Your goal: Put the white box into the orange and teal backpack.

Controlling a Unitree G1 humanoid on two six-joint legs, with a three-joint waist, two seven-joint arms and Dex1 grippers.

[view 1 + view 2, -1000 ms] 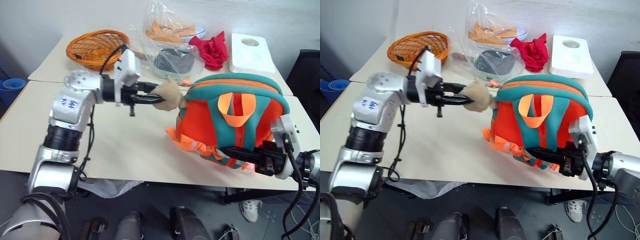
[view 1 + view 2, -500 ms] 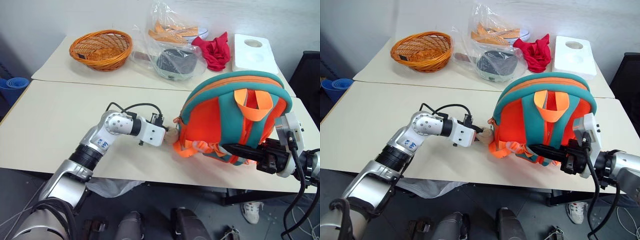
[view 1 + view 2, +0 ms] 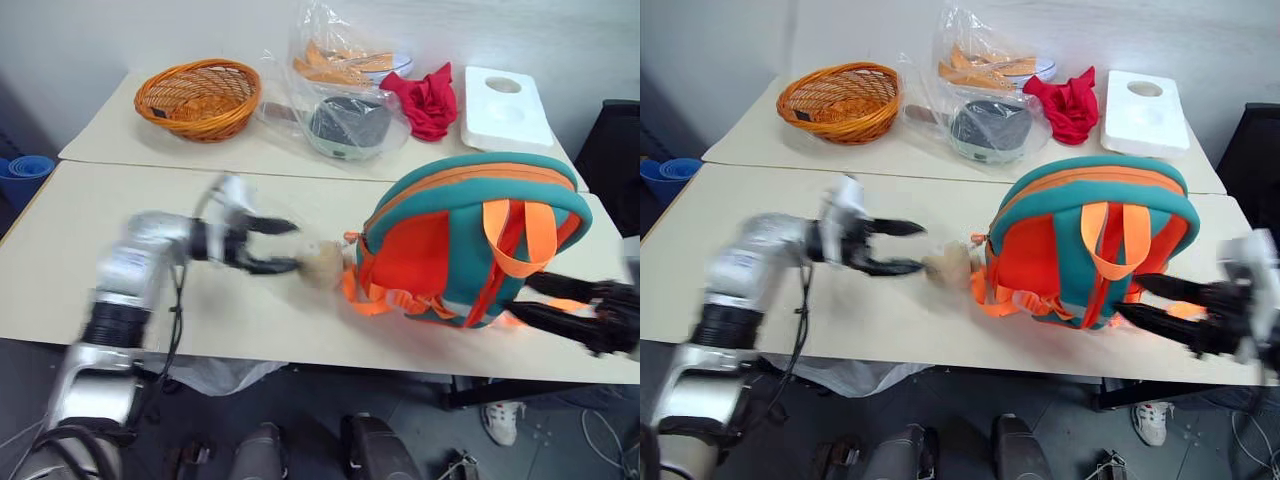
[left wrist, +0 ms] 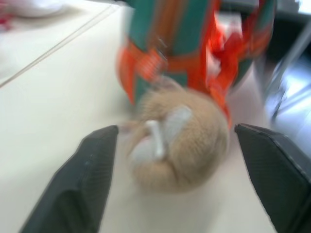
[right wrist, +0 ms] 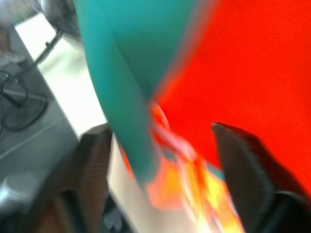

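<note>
orange and teal backpack (image 3: 470, 240) upright at table (image 3: 150, 215) 4 o'clock | soft, light; best gripped by orange top loop | left hand (image 3: 285, 245) wide, empty | right hand (image 3: 560, 300) wide, empty

Bare table (image 3: 120, 190) left of the backpack (image 3: 470, 240); clutter crowds behind.
</note>
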